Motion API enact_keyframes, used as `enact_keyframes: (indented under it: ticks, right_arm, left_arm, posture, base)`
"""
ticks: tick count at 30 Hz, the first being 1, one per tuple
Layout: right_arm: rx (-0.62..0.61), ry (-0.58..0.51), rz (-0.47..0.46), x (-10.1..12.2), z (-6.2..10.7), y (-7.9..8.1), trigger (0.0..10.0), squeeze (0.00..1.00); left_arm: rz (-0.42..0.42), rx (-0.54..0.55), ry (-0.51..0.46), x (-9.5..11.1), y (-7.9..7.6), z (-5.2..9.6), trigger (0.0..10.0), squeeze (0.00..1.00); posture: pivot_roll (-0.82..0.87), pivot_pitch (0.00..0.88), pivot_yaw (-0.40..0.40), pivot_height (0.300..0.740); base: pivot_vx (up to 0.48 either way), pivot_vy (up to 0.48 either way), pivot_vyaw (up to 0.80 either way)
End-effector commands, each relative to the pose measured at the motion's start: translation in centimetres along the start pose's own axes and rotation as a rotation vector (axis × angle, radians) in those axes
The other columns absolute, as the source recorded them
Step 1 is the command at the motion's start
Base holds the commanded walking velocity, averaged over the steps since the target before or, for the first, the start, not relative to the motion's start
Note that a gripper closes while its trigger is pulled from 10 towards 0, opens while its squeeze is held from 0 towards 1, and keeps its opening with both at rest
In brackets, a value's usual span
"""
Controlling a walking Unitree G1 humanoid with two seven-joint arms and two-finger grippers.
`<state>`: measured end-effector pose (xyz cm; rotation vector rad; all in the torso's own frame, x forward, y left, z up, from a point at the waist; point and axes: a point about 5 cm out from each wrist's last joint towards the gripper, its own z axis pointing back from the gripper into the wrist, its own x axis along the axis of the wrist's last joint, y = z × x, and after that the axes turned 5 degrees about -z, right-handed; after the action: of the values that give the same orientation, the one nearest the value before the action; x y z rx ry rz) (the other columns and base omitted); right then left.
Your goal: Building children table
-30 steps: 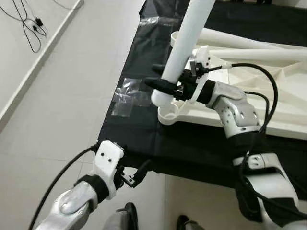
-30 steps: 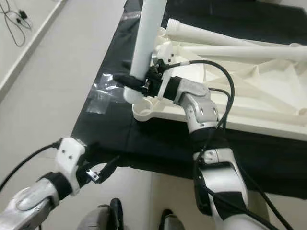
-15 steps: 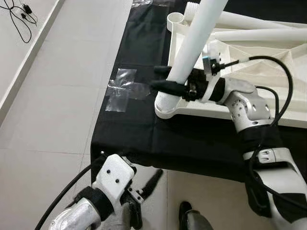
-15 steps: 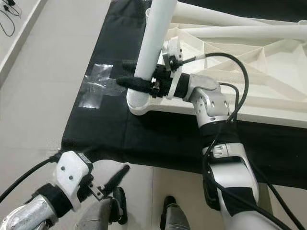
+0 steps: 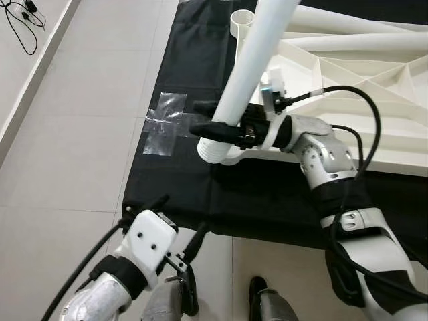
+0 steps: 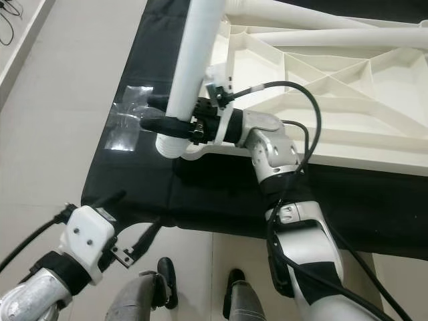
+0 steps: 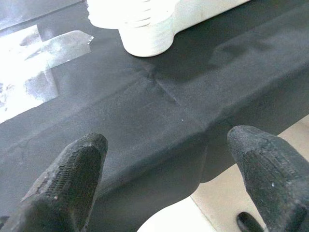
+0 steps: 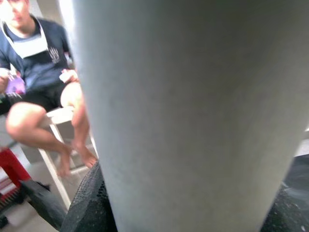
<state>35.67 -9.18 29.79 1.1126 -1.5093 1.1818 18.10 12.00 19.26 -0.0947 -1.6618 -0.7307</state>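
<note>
Right claw (image 5: 217, 125) clenched on white plastic tube leg (image 5: 249, 63), threaded end held beside upturned white tabletop's corner socket (image 5: 234, 155) for seating; left claw (image 7: 169, 169) spread, idle over black-draped worktop (image 5: 267, 200).

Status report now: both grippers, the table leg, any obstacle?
Right gripper shut on white leg, threaded end beside corner socket. Left gripper open, low, idle. Nothing blocking.

We see an indoor room with pale tiled floor (image 5: 80, 134), black cloth (image 5: 267, 200) taped down, cables (image 5: 27, 20) by the wall, a seated person (image 8: 34, 72).
</note>
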Motion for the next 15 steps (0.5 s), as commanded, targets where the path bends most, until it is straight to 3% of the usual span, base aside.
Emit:
enact_keyframes:
  ticks: [1, 11, 15]
  right_arm:
    - [-0.018, 0.059, -0.012, -1.3, 0.2, -0.1, 10.0, 0.0]
    - [-0.055, 0.107, 0.004, -0.6, 2.8, -0.8, 10.0, 0.0]
    - [-0.05, 0.111, 0.001, -0.6, 3.1, -0.8, 10.0, 0.0]
  left_arm:
    - [-0.009, -0.019, 0.043, -0.8, -0.3, 0.3, 10.0, 0.0]
    - [0.02, 0.018, 0.046, -1.0, -0.1, 0.3, 10.0, 0.0]
    - [0.017, 0.02, 0.047, -1.1, -0.1, 0.3, 10.0, 0.0]
  posture:
    - [0.13, 0.453, 0.034, 0.74]
    - [0.13, 0.467, 0.034, 0.74]
    - [0.13, 0.468, 0.038, 0.74]
  base:
    - [0.0, 0.0, 0.0]
    - [0.0, 0.0, 0.0]
    - [0.0, 0.0, 0.0]
